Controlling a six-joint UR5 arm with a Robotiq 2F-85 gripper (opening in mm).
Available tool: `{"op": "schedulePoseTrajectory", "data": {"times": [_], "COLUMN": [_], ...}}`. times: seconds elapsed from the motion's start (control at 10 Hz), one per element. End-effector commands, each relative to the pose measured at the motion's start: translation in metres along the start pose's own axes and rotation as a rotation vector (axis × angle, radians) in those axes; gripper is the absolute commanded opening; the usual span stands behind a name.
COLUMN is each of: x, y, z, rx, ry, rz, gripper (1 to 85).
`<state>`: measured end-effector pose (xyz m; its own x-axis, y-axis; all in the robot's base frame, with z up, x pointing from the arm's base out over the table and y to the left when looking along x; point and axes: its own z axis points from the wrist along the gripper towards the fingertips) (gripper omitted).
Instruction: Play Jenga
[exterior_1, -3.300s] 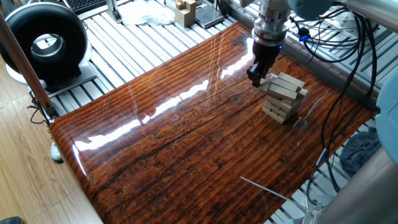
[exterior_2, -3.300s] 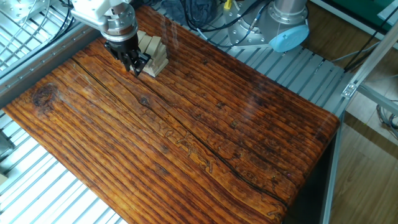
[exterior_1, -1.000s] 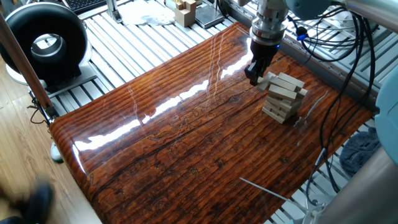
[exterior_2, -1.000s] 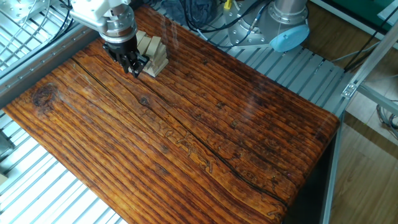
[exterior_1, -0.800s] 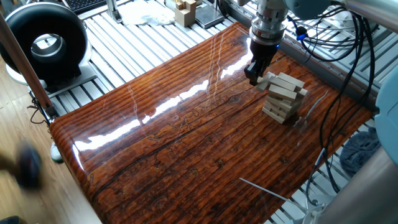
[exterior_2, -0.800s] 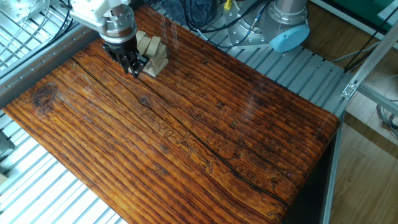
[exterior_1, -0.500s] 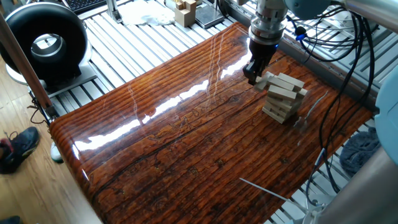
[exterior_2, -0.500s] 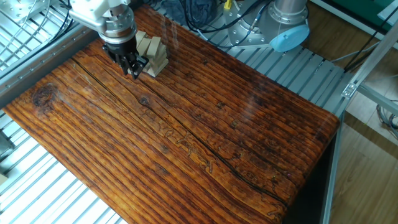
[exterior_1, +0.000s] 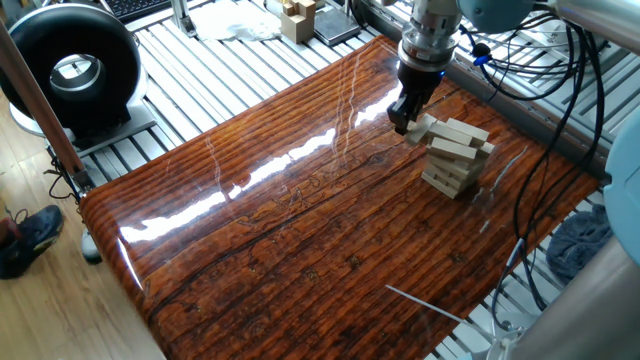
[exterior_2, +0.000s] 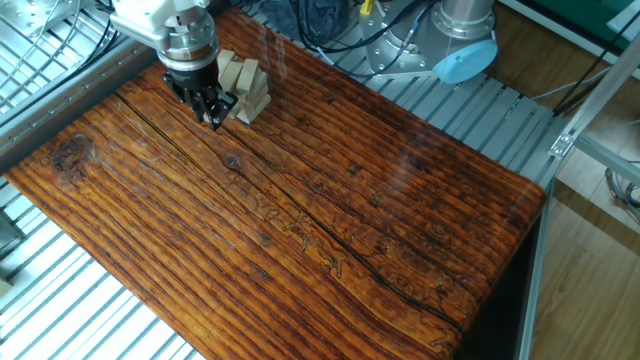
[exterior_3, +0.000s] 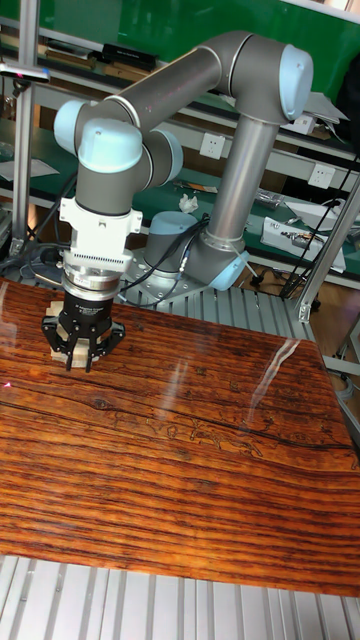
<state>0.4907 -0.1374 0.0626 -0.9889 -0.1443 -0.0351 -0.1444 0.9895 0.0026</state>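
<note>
The Jenga tower of pale wooden bars stands near the far right of the glossy wooden table. In the other fixed view the Jenga tower sits at the table's far left corner. My gripper is at the tower's upper left side, shut on the end of one bar that sticks out sideways from an upper layer. The gripper points down just in front of the stack. In the tall view the gripper hides most of the tower, and a pale bar shows between its fingers.
A black round device stands off the table's left end, and tan boxy wooden pieces lie beyond the far edge. Cables hang at the right. A thin white rod lies near the front right. The arm's base stands at the table's front right.
The gripper has slid a little to the left, away from the tower, and the gripped bar now sticks out farther. A shoe has appeared on the floor at left.
</note>
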Motion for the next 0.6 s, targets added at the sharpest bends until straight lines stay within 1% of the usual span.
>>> {"op": "schedulePoseTrajectory", "data": {"times": [0.0, 0.5], "x": [-0.0039, -0.0061], "y": [0.0023, 0.0051], "z": [-0.0011, -0.0014], "rx": [-0.013, -0.021], "ry": [-0.015, -0.019], "rz": [0.009, 0.013], "gripper": [16.3, 16.3]}}
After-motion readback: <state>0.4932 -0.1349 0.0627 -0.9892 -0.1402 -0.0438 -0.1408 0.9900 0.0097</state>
